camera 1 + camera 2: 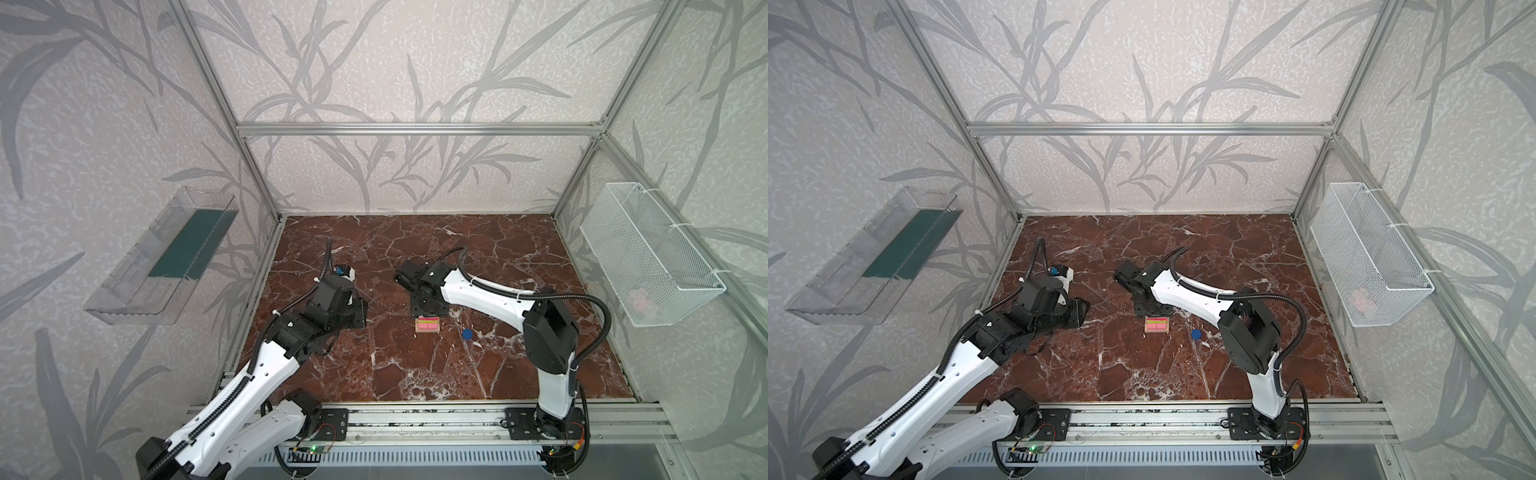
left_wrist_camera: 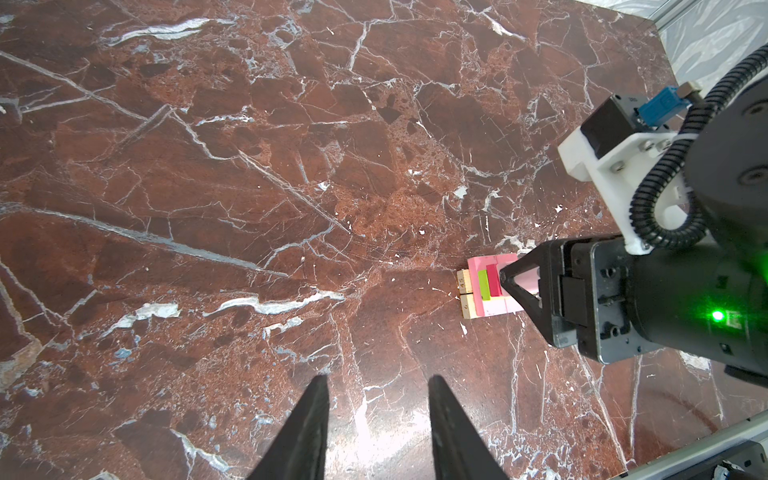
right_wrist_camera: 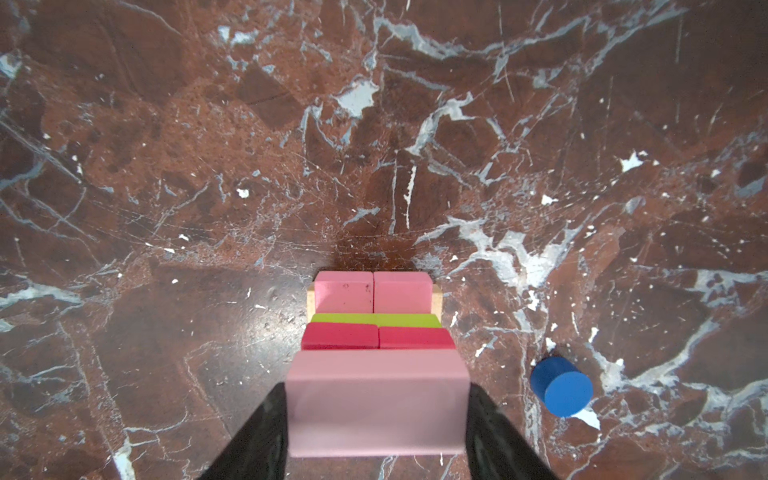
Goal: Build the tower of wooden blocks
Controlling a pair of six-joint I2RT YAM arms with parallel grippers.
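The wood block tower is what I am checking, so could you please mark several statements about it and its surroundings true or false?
1. The right pincer grips a pink bar. True.
2. The blue disc tops the tower. False: it lies on the table, apart from the tower.
3. The left pincer is open and empty. True.
4. The lime-green bar lies beneath the tan bars. False: the tan bars are lowest, and the green bar lies higher up.
5. Two red cubes sit side by side next to the green bar. True.
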